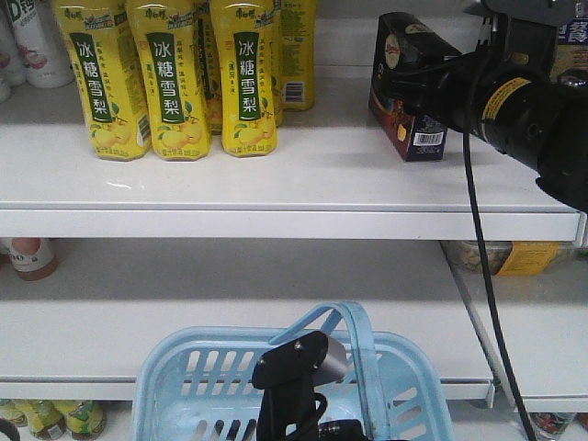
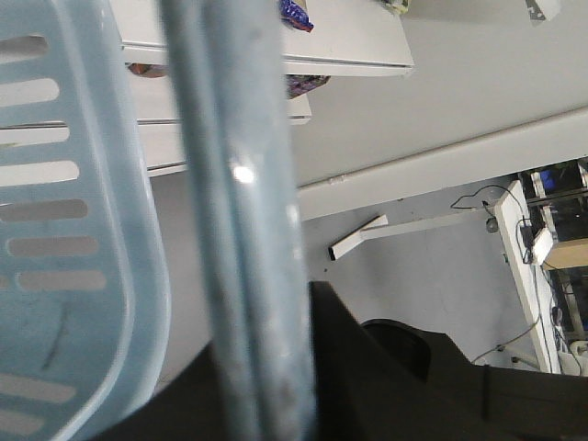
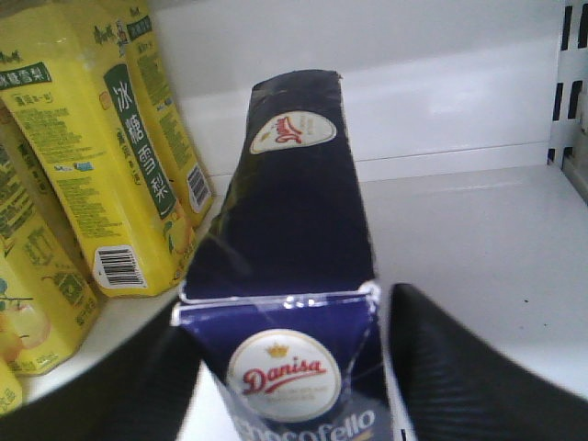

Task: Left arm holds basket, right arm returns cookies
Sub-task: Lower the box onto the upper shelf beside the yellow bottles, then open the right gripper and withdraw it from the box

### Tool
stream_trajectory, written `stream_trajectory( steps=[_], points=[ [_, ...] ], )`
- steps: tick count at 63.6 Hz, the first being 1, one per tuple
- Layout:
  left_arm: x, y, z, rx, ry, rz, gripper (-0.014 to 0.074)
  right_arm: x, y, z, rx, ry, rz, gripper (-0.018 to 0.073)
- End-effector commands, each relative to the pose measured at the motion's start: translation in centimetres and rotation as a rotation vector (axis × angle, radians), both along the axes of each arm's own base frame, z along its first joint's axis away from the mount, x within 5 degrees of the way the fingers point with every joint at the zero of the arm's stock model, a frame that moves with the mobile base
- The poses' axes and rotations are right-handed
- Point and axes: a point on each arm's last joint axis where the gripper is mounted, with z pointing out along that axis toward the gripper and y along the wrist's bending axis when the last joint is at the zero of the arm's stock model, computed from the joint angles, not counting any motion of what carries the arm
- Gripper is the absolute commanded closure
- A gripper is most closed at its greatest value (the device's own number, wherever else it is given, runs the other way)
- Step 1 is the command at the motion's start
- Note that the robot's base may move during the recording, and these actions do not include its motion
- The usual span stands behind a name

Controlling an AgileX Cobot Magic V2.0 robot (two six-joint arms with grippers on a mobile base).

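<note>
The right arm's (image 1: 514,106) jaws sit to either side of the cookies (image 3: 289,276), a black finger (image 3: 459,358) showing to the right of the near end of the navy box and a dark blurred shape to its left. The jaws look closed onto the box, though the contact itself falls below the edge of the wrist view. The box stands on the top shelf (image 1: 303,179), long side running back toward the rear wall, a round white Danisa logo on its near face and a second one on its upper face. In the front view its barcode end faces out, at the right part of that shelf, well apart from the yellow drink bottles (image 1: 175,78) grouped at the left. A black cable (image 1: 482,276) hangs from the right arm down past the shelf edge.

Lower down, the left arm (image 1: 299,377) is at the arched handle of the basket (image 1: 184,377), its silver-grey cylinder just beside the handle. From its wrist view the handle fills the middle of the picture, running over a black part of the gripper; I cannot tell whether those jaws are closed around it. The light blue basket hangs in front of the lower shelf (image 1: 220,303).
</note>
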Motion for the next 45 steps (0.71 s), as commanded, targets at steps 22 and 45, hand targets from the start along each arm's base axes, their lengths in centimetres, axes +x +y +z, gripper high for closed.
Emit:
stream_trajectory(
  steps=[22, 45],
  points=[
    [0.0, 0.3, 2.5, -0.068, -0.044, 0.005, 0.0603, -6.3, -1.8, 4.8, -0.009, -0.18, 0.085, -0.0029],
    [0.0, 0.3, 2.5, -0.068, -0.044, 0.005, 0.0603, -16.3, -4.8, 1.8, -0.054, -0.253, 0.17, 0.0026]
  ],
)
